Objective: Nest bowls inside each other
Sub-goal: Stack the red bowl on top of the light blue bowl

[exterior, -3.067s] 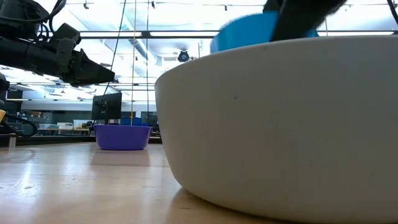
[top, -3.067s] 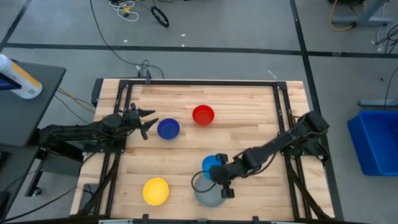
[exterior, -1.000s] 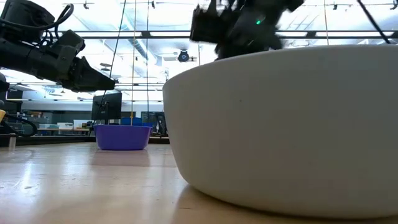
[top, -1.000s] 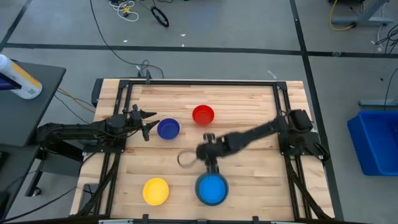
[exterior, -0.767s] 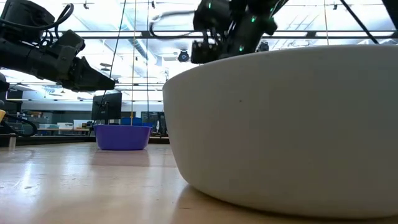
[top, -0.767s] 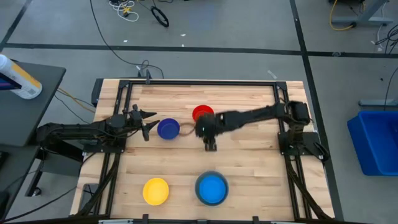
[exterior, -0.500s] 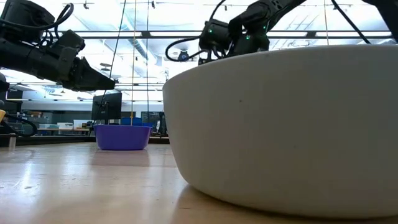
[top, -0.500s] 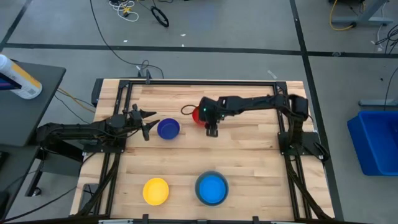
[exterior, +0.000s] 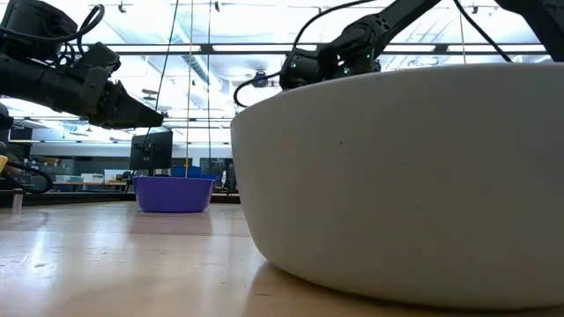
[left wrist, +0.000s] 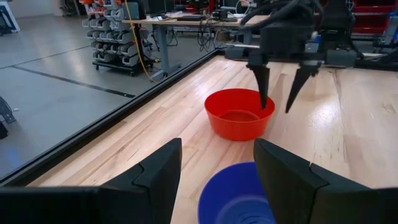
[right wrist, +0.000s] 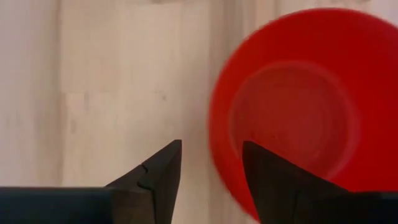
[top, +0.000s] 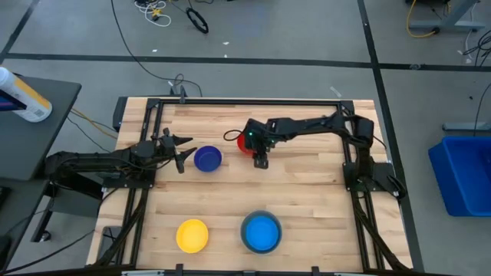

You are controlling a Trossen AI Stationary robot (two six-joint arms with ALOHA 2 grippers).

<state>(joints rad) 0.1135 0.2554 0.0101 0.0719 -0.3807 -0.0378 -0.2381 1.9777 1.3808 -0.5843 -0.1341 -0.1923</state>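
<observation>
The red bowl (top: 243, 140) (right wrist: 292, 118) stands on the table toward the far edge. My right gripper (top: 261, 162) (left wrist: 276, 109) comes down open just above it, one finger over the bowl's hollow and one outside its rim (right wrist: 214, 143), touching nothing. My left gripper (top: 180, 150) (left wrist: 217, 180) waits open at the table's left, beside the dark blue bowl (top: 208, 159) (left wrist: 239, 199). The light blue bowl (top: 261, 232) sits inside the grey bowl (exterior: 397, 176) near the front edge. The yellow bowl (top: 192, 235) stands to its left.
A black frame (top: 153, 115) rims the wooden table (top: 307, 192). A side table with a bottle (top: 19, 96) stands off the left, and a blue bin (top: 464, 172) off the right. In the low view the grey bowl hides the right gripper's fingers.
My right gripper has swung from above the light blue bowl near the front edge toward the far edge and is coming down over the red bowl. The light blue bowl has been set down inside the grey bowl; no other bowl has moved.
</observation>
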